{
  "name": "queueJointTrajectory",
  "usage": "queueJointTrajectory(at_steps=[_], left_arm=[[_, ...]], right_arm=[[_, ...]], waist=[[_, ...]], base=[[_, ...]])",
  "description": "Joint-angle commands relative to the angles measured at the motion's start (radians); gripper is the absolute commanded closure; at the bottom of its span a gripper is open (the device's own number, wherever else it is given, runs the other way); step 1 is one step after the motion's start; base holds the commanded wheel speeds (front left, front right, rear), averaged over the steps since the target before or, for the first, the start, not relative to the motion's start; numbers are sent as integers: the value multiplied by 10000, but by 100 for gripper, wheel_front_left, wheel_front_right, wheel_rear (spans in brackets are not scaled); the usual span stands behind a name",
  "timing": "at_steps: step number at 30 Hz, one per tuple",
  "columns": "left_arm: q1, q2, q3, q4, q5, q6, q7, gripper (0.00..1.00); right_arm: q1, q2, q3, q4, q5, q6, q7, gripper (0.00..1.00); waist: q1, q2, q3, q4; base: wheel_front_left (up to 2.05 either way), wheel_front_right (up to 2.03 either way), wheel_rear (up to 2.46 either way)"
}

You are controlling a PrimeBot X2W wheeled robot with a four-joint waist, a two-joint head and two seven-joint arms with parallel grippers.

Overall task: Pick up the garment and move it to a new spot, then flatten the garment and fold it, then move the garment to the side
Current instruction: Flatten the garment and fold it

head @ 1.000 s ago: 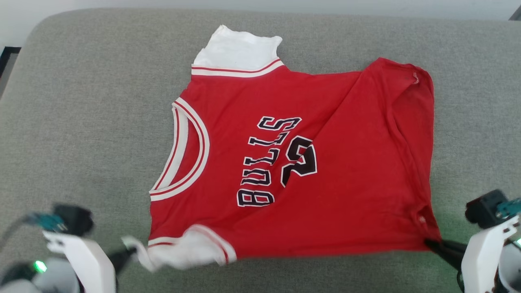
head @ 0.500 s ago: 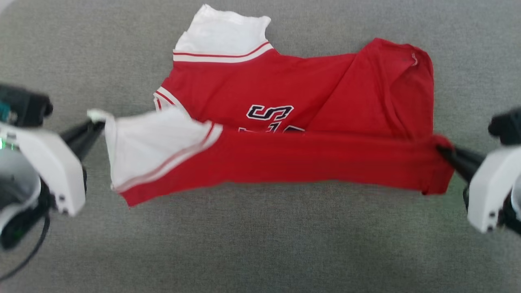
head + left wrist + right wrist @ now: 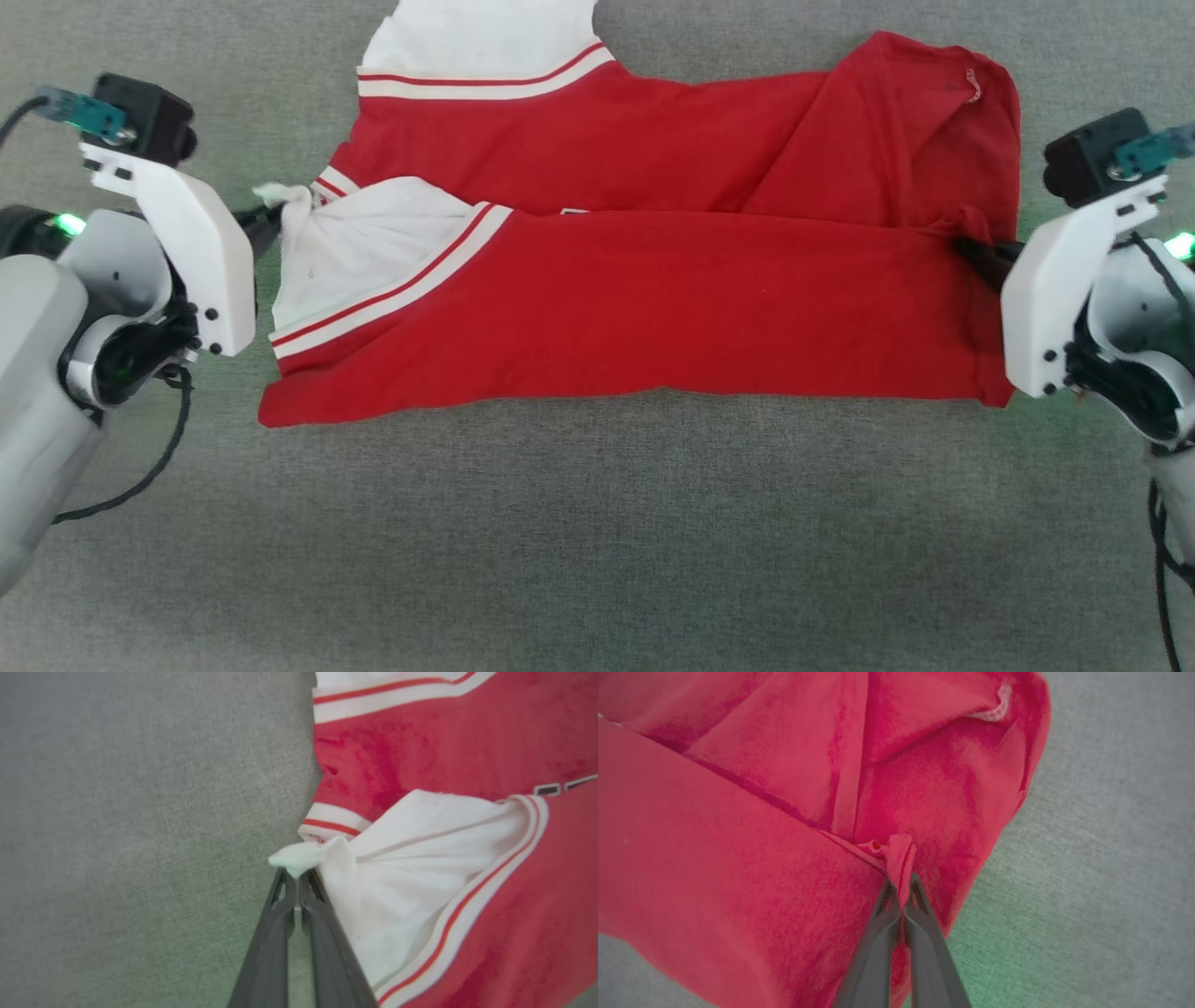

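The garment (image 3: 653,299), a red jersey with white-and-red striped trim, lies on the grey cushion with its near half folded over the far half, plain red side up. A white inside flap (image 3: 364,252) shows at the left. My left gripper (image 3: 266,213) is shut on the white corner (image 3: 299,856) of the garment (image 3: 467,756) at its left end. At the right end, my right gripper (image 3: 976,250) is shut on a red pinch of the hem (image 3: 900,856). The garment (image 3: 738,835) is stretched between both. Only a sliver of the lettering (image 3: 560,786) shows.
The grey fabric cushion (image 3: 597,541) spreads around the garment, with bare surface toward me and at both sides. A white strap flap (image 3: 476,37) reaches the head view's top edge. Cables (image 3: 140,467) hang from both wrists.
Both grippers carried the garment's near edge away from me over the lettering, laying the near half onto the far half. The head camera tilted down, so the cushion's far edge left the view.
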Motion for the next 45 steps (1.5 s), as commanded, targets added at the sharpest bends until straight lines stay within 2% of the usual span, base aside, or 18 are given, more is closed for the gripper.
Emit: queueJointTrajectory(at_steps=[1, 6, 7, 8, 9, 10, 16, 20, 24, 30, 33, 36, 40, 45], left_arm=[[-158, -124, -35, 287, -98, -116, 60, 100], [-456, -804, -278, 1752, -289, -582, 385, 100], [-480, -860, -307, 1977, -305, -607, 453, 100], [-523, -878, -339, 2142, -303, -644, 523, 78], [-606, -879, -323, 2341, -354, -690, 511, 7], [-615, -875, -297, 2404, -419, -710, 569, 0], [-415, -614, -151, 2050, -590, -533, 722, 0], [0, -128, -60, 1103, -796, -92, 953, 0], [695, 465, 17, -379, -1153, 665, 1362, 0], [1806, 1277, -63, -2840, -1482, 2218, 1995, 0], [2210, 1561, -88, -3579, -1595, 2911, 2141, 0], [2597, 1689, -94, -3925, -1749, 3345, 2212, 0], [2946, 1627, 71, -3709, -2090, 3584, 2044, 0], [3111, 1361, 108, -2927, -2345, 3537, 2016, 0]], right_arm=[[-186, 54, 64, 220, 69, -7, -131, 100], [-618, 173, 589, 1174, 114, -7, -452, 100], [-658, 182, 646, 1284, 116, -7, -502, 80], [-683, 166, 695, 1346, 105, -7, -582, 59], [-694, 97, 706, 1366, 72, -7, -778, 0], [-648, 65, 663, 1363, 61, -7, -863, 0], [-217, 195, 121, 937, -31, -5, -1412, 0], [367, 424, -635, 234, -330, -7, -1906, 0], [1032, 1015, -1609, -650, -829, -5, -2508, 0], [1768, 2148, -2729, -1835, -1765, -5, -3281, 0], [2058, 2697, -3033, -2329, -2130, -5, -3672, 0], [2362, 3155, -3280, -2744, -2441, -5, -3971, 0], [2857, 3576, -3471, -3058, -2552, -5, -4080, 0], [3505, 3806, -3415, -3112, -2478, -5, -3647, 0]], waist=[[0, -1, 62, -47], [0, -1, 113, -114], [0, -1, 89, -117], [0, -1, 50, -117], [0, -1, -57, -102], [0, -1, -118, -90], [0, -1, -497, -11], [0, -1, -785, 71], [0, -1, -950, 73], [0, -1, -1003, -44], [0, -1, -963, -205], [0, -1, -876, -392], [0, -1, -752, -665], [0, -1, -594, -927]], base=[[0, 0, 0], [0, 0, 0], [0, 0, 0], [0, 0, 0], [0, 0, 0], [0, 0, 0], [0, 0, 0], [0, 0, 0], [0, 0, 0], [0, 0, 0], [0, 0, 0], [0, 0, 0], [0, 0, 0], [0, 0, 0]])
